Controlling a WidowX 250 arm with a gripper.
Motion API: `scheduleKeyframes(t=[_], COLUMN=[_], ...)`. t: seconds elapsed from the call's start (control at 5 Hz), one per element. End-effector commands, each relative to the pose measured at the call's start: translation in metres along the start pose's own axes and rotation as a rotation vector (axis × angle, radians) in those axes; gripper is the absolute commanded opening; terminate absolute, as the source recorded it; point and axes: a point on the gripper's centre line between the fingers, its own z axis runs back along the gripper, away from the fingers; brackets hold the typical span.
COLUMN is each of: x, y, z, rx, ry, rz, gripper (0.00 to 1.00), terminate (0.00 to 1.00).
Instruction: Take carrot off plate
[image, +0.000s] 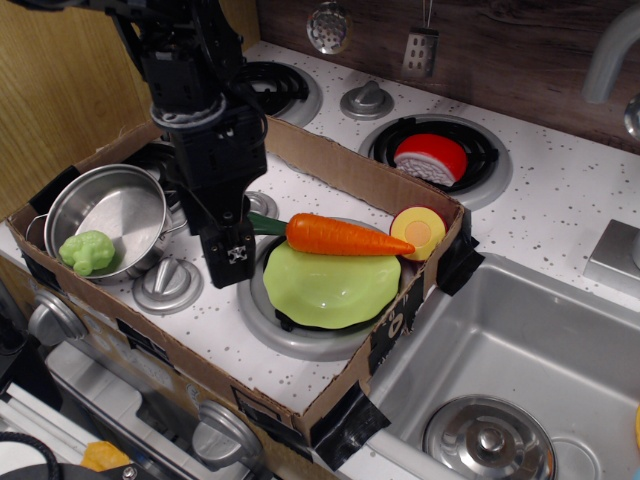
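**Carrot on the plate's far rim**

The carrot (345, 236) is seen lying across the far edge of the plate (330, 288), green top pointing left, tip beside the fruit half (418, 232) (near the box's right corner). The gripper (231, 262) is positioned just left of the plate; its fingers are wide apart.

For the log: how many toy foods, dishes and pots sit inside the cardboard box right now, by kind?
Toy foods: 3 (glossy orange plastic carrot, round yellow-and-red fruit half, pale green knobbly vegetable)
Plates: 1 (lime-green scalloped plastic plate, carrot lying across its far rim)
Pots: 1 (shiny steel pot, holding the green vegetable)
Total: 5
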Motion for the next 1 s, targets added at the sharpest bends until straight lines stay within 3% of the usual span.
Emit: scheduleKeyframes(t=[0.0,0.2,0.4,0.8], x=[0.036,0.050,0.065,0.066], y=[0.015,0.017,0.017,0.021], z=[0.011,0.012,0.004,-0.034], rx=[0.071,0.114,0.112,0.050], ry=[-0.094,-0.081,-0.075,-0.097], rz=[-0.198,-0.264,-0.333,-0.371], gripper=[1.00,1.00,1.00,1.00], terminate=[0.00,0.00,0.00,0.00])
